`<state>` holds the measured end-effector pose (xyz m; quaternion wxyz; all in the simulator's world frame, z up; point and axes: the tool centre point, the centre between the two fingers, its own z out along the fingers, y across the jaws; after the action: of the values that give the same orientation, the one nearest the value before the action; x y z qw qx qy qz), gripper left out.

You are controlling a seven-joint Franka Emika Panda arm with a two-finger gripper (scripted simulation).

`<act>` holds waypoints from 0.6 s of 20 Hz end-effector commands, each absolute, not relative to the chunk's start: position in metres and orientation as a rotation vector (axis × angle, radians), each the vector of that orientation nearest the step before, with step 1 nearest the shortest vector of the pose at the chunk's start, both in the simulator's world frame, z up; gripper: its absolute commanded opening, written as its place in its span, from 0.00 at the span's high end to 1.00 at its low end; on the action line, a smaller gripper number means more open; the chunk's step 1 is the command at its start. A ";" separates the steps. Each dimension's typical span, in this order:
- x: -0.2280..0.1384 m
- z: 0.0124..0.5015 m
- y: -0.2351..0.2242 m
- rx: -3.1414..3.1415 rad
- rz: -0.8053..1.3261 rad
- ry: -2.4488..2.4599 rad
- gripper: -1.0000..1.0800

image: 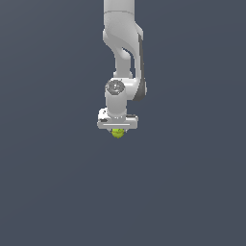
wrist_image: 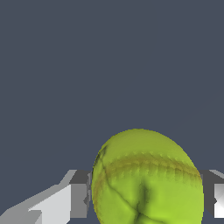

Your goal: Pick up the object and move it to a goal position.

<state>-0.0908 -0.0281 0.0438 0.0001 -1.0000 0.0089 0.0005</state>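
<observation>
wrist view: yellow-green seamed ball [wrist_image: 146,179] cut off at frame edge; both grey finger pads [wrist_image: 79,194] cropped too. exterior view: ball [image: 117,133] mostly visible under white gripper [image: 117,130], seams too small to read; arm's upper end cropped.

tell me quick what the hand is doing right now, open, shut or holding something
Hand: shut on the yellow-green ball, one finger against each side of it.

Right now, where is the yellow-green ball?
The ball sits near the middle of the exterior view, directly under the arm's hand. In the wrist view it fills the gap between the two fingers, which flank it closely.
</observation>
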 end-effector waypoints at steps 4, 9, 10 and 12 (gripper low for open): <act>-0.086 0.059 -0.031 -3.141 -0.001 0.028 1.00; -0.078 0.085 -0.035 -3.141 -0.001 0.028 1.00; -0.076 0.092 -0.036 -3.141 -0.001 0.028 1.00; -0.071 0.107 -0.039 -3.141 -0.001 0.028 1.00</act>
<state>-0.0748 -0.0369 0.0952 0.0001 -1.0000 0.0089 0.0006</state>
